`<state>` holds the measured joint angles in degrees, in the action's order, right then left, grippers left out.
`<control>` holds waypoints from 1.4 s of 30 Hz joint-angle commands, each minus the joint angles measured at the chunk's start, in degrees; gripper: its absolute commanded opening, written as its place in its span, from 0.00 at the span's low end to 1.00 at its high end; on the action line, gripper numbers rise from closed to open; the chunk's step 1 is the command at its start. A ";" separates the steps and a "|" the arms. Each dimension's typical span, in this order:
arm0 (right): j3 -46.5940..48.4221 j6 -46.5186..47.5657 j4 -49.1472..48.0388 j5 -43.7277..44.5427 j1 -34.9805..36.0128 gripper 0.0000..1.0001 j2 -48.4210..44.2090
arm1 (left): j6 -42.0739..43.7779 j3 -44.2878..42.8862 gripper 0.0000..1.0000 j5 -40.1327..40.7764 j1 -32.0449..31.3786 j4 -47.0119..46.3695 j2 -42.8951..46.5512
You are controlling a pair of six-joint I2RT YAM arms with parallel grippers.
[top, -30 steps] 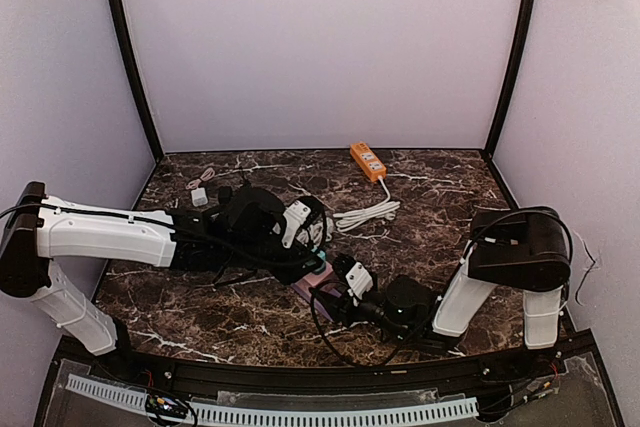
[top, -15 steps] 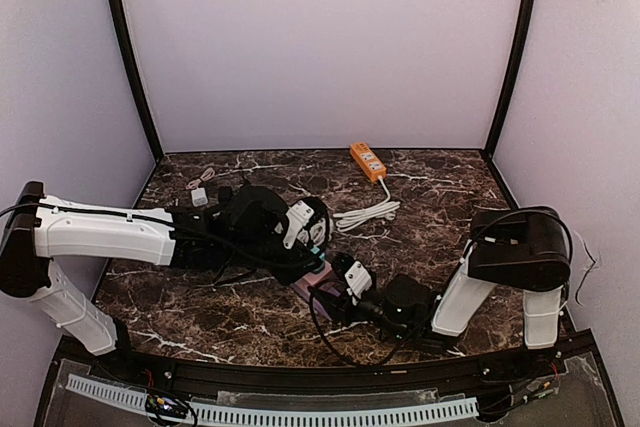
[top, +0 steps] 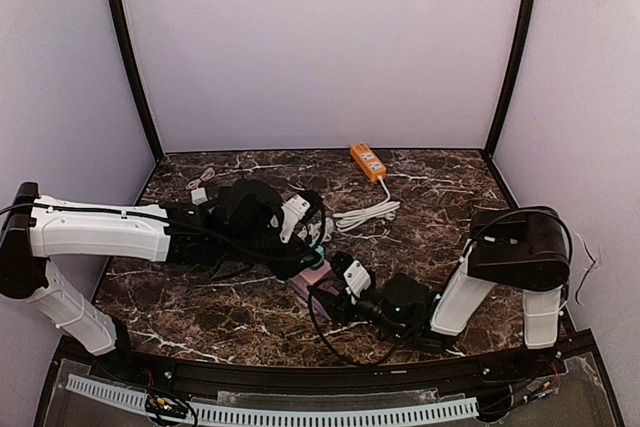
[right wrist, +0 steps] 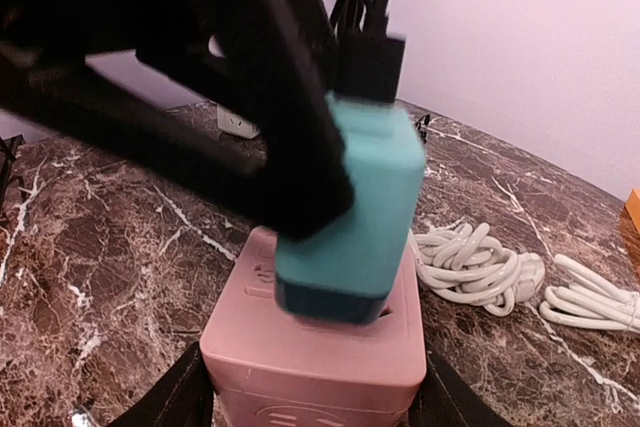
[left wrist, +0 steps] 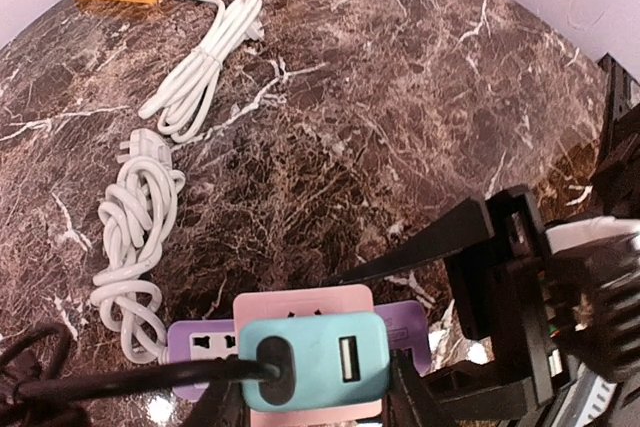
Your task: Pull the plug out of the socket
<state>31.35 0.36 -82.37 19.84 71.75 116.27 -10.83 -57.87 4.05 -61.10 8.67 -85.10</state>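
A teal plug with a USB port and a black cord sits on top of a pink socket cube, which is joined to a purple strip. My left gripper is shut on the plug's sides from above. In the right wrist view the plug is blurred and tilted, with its dark base at the top face of the socket. I cannot tell whether the pins are out. My right gripper is shut on the socket's sides, low on the table. The grippers meet at the table's middle front.
An orange power strip lies at the back, with its white cable bundled in front of it. A second coiled white cable lies behind the socket. A small white adapter lies at the back left.
My left gripper has moved slightly up with the teal plug. The plug now looks tilted and blurred above the socket. The right gripper has stayed on the socket.
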 commanded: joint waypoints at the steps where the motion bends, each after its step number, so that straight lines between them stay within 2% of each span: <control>1: 0.11 -0.36 4.38 0.93 -0.94 0.23 2.03 | -7.09 0.62 0.01 -7.14 0.99 -13.24 6.68; 6: 0.02 -0.36 4.33 1.26 -0.91 0.23 2.03 | -7.07 0.39 0.01 -8.15 1.07 -13.76 5.87; 10: -0.32 -0.36 3.97 1.37 -0.98 0.22 1.88 | -5.10 -0.33 0.01 -3.96 1.20 -9.90 7.37; 14: -0.26 -0.36 3.84 1.30 -0.95 0.22 1.85 | -5.15 -1.70 0.01 1.52 3.60 -4.04 10.42; 18: -0.50 -0.36 3.71 1.31 -0.97 0.22 1.76 | -6.10 -5.86 0.01 8.54 6.93 5.65 11.16; 23: -0.59 -0.36 3.71 1.44 -0.93 0.22 1.53 | -10.63 -12.50 0.01 10.50 15.47 24.30 8.56; 30: -0.50 -0.36 3.71 1.33 -0.91 0.23 1.54 | -11.82 -9.35 0.01 8.63 29.01 35.99 7.13; 35: -0.49 -0.36 3.84 1.31 -0.98 0.23 1.65 | -10.77 -7.42 0.01 7.85 32.58 36.15 4.15; 42: -0.52 -0.36 3.81 1.69 -0.95 0.23 1.48 | -7.76 -10.02 0.02 6.17 34.37 35.27 -7.84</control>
<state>31.48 0.16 -80.95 20.01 71.48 117.01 -20.69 -66.35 11.31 -27.51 42.09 -87.57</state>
